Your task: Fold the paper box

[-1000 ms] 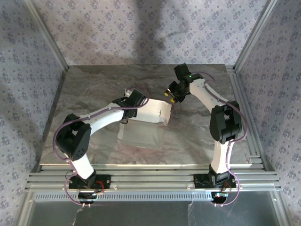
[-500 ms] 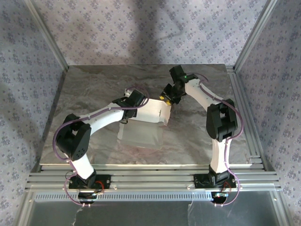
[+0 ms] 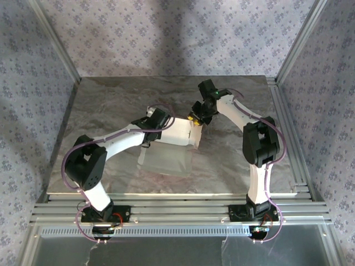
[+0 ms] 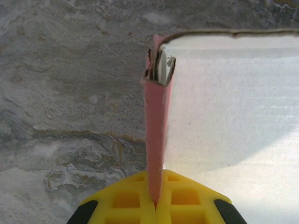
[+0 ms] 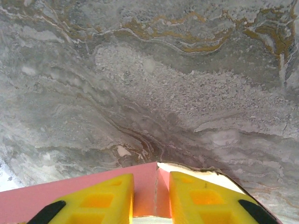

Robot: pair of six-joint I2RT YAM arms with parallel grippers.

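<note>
**2 Arms Met at the Paper Box**

The paper box [image 3: 180, 133] lay near the middle of the gray, marbled tabletop [image 3: 105, 105]. From above it looked like a pale, whitish sheet, and its pink side was hard to see. An arm reached in to it from each side.

The left tool [image 4: 155, 179] was clenched on the left edge of the box. Its 2 yellow fingers [image 4: 126, 198] were pressed together, with a thin pink wall of card squeezed between them. That wall stood up on its edge. Its far end looked folded over and a bit ragged, with a white bit tucked inside. To the right of the wall, the white inside of the box spread out flat.

The right tool [image 5: 151, 179] was at the far right corner of the box. Its 2 yellow fingers [image 5: 105, 198] sat on either side of a pink strip of card, with a small gap between them. I could not tell if they were pinching the card or just resting by it. A white corner of the box peeked out beside the right finger. Past the fingers, the marbled tabletop ran on.
</note>
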